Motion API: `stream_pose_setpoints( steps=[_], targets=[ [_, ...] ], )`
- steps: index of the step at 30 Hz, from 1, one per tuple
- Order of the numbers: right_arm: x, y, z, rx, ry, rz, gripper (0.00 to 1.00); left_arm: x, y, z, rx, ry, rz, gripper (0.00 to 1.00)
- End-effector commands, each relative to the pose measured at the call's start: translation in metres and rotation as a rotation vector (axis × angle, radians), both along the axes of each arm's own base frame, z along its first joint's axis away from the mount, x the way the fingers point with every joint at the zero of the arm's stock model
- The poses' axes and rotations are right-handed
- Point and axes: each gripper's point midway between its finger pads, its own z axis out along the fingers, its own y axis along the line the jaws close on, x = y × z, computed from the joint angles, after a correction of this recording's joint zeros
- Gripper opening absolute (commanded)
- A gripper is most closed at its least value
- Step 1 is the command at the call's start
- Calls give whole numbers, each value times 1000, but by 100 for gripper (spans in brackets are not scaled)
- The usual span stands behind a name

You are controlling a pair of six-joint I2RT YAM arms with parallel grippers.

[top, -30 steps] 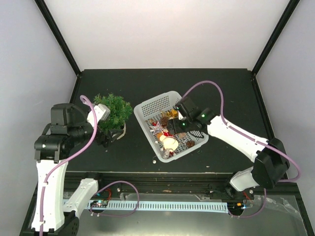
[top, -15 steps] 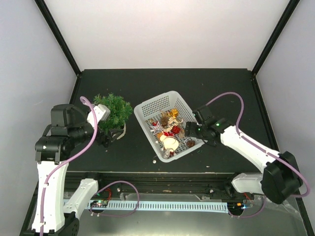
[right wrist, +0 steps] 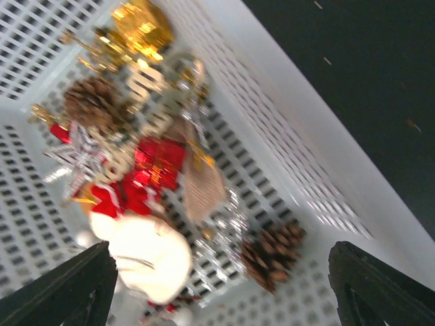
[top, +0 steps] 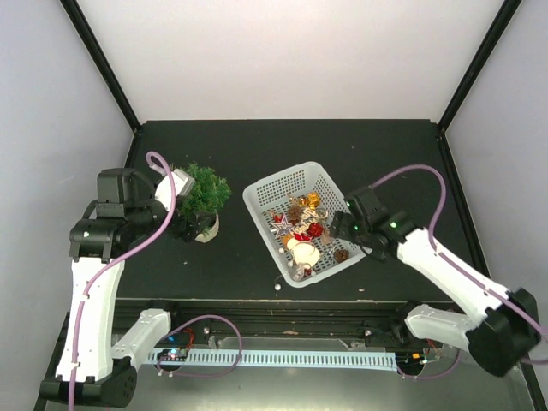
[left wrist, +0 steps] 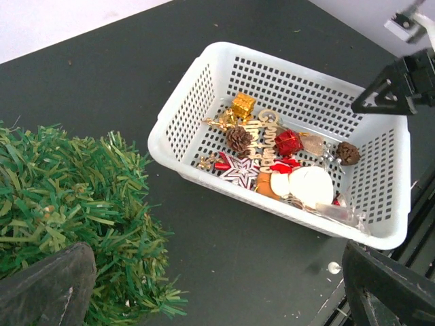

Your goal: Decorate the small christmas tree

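The small christmas tree (top: 205, 190), bushy green in a round white pot, stands left of centre on the black table. It fills the left edge of the left wrist view (left wrist: 68, 210). My left gripper (top: 183, 226) is open and empty at the tree's near side (left wrist: 217, 299), with one finger in front of the needles. The white basket (top: 257, 193) holds several ornaments: a pine cone (right wrist: 272, 255), a white round piece (right wrist: 153, 255), a red gift (right wrist: 160, 159) and a gold gift (right wrist: 139, 20). My right gripper (top: 344, 229) hangs open and empty over the basket's right end (right wrist: 221, 292).
A small silver bead (top: 278, 282) lies loose on the table by the basket's near corner, also in the left wrist view (left wrist: 333, 267). Black frame posts stand at the back corners. The table's near edge and rail lie just below the basket.
My right gripper has drawn back from the basket's middle to its right end. The basket has shifted slightly right and turned. My left arm has moved a little toward the far side beside the tree.
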Motion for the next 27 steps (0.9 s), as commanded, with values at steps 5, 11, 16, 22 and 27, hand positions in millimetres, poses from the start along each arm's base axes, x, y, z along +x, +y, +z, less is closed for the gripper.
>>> stream_pose_setpoints(
  steps=[5, 11, 16, 22, 27],
  targets=[
    [92, 69, 44, -17, -114, 158, 87, 20, -1, 6, -18, -22, 4, 99],
    [140, 98, 9, -6, -39, 132, 87, 23, 0, 6, -11, -26, 4, 99],
    [151, 78, -11, -49, -20, 35, 87, 23, 4, 11, 12, -55, 23, 99],
    [147, 27, -8, -109, -48, -98, 87, 30, 18, 25, 61, -110, 103, 99],
    [139, -2, -9, -147, -37, -157, 88, 40, 39, 52, 101, -234, 219, 99]
  ],
)
